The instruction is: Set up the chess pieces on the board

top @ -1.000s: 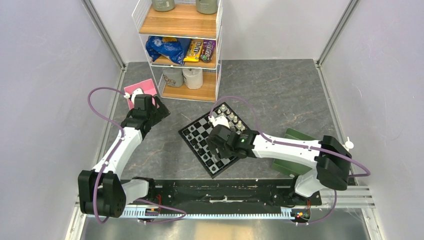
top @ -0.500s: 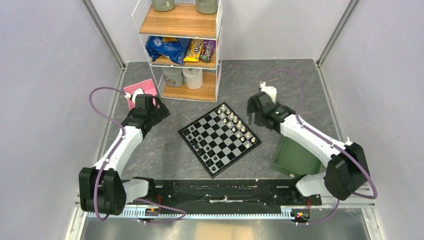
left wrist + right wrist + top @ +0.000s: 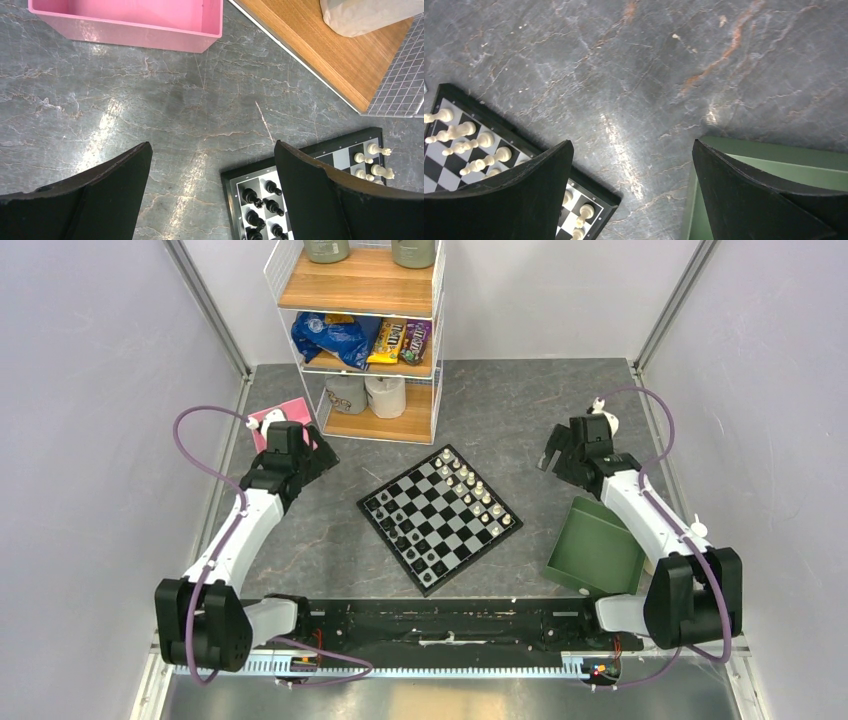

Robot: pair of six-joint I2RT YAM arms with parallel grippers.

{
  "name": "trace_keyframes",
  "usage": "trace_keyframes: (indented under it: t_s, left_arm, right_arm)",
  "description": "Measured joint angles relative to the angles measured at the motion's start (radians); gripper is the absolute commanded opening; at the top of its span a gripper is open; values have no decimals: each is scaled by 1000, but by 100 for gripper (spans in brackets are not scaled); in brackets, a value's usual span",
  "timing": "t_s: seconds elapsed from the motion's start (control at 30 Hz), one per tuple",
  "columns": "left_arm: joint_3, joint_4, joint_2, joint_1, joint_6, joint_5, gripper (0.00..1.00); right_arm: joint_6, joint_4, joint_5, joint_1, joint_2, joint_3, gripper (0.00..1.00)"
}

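The chessboard [image 3: 441,517] lies turned like a diamond in the middle of the grey table. Cream pieces [image 3: 471,485] stand in rows along its upper right side, black pieces [image 3: 407,540] along its lower left side. My left gripper [image 3: 318,457] is open and empty, left of the board near the pink box. In the left wrist view the board's corner [image 3: 235,176] with black pieces [image 3: 252,198] lies between the fingers. My right gripper [image 3: 553,455] is open and empty, right of the board. The right wrist view shows cream pieces [image 3: 464,145] and the board's rim [image 3: 596,188].
A pink box [image 3: 268,423] sits behind my left gripper; it also shows in the left wrist view [image 3: 125,20]. A green tray [image 3: 592,548] lies at the right, its rim in the right wrist view [image 3: 774,150]. A wire shelf [image 3: 362,335] with snacks and rolls stands at the back.
My right arm has lifted off the board and swung out to the right, past the board's right corner. My left arm has barely moved.
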Motion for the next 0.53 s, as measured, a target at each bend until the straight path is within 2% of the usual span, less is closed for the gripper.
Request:
trace_keyframes:
  t_s: [0.33,0.53]
  left_arm:
    - [-38,29,-61,0,60,-40,100]
    - [-79,78,-120,0,60,-45,100]
  right_arm:
    - [-39,68,-7,2,-4,-36,97]
    - [-66,118,16,2,-87,-95,97]
